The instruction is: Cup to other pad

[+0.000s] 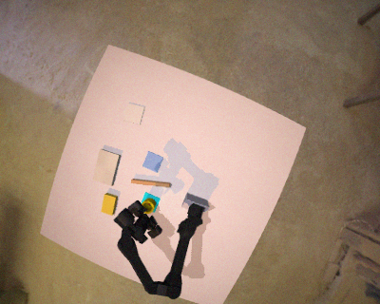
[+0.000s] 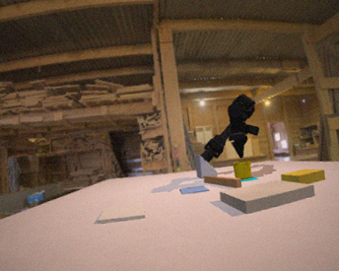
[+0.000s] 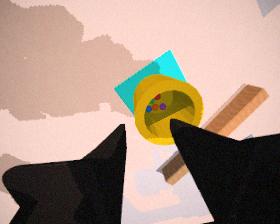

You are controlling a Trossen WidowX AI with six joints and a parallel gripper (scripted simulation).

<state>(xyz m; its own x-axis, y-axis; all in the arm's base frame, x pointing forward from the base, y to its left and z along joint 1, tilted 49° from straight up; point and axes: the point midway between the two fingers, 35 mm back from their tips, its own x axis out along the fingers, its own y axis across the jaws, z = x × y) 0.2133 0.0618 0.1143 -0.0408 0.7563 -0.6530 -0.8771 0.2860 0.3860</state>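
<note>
Cup [image 1: 148, 205] [image 2: 243, 170] [image 3: 141, 100] sits on the cyan pad [image 1: 151, 195] [image 2: 251, 179] [image 3: 170, 62], lower left up top; claw [image 1: 146, 218] [image 2: 241, 156] [image 3: 147, 126]'s apart, empty. Probably let go; lift clear, don't bump it.

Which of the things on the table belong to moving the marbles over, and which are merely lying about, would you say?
For the job:
- yellow round cup
- small coloured marbles
- cyan square pad
- blue square pad

Lying about:
- orange-brown bar
- yellow block
- beige thick slab
- thin pale square

The bent black arm points its parted claw [image 1: 154, 222] [image 2: 241, 156] [image 3: 147, 126] downward.
</note>
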